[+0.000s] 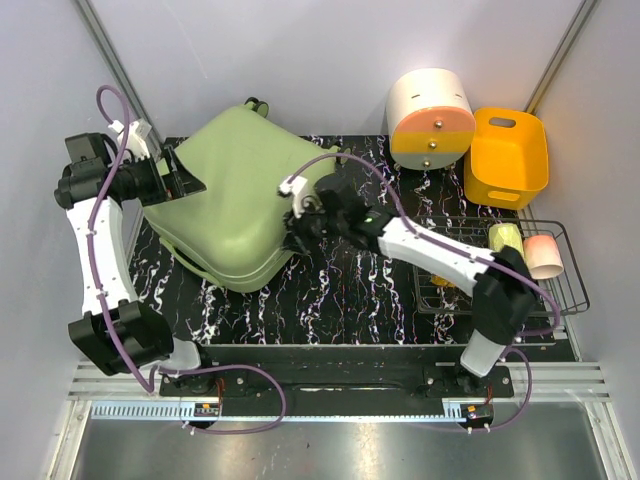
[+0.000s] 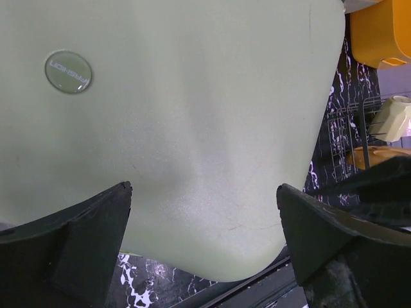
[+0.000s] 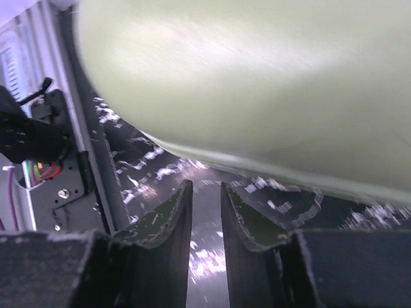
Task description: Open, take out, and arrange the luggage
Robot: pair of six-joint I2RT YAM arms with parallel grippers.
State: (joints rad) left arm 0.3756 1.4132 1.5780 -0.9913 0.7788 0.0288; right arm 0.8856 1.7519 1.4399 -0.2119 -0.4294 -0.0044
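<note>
As the pale green suitcase point(image 1: 235, 200) lay apparently shut on the table's point(image 1: 340, 290) left half, opening, unpacking and arranging all remained. The left gripper point(image 1: 183, 178) gaped wide at its far-left corner. The right gripper point(image 3: 205, 189), just beside its right edge, stood nearly together and empty.

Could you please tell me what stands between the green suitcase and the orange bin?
A cream-and-orange round box stands between the suitcase and the bin, close beside the bin; the top view shows it.

Left arm point(image 1: 100, 250): bent, forearm pointing to the back.
Left hand point(image 2: 204, 187): fingers spread wide.
Right arm point(image 1: 440, 255): reaching left, toward centre.
Right hand point(image 3: 205, 186): narrow gap, nothing between.
</note>
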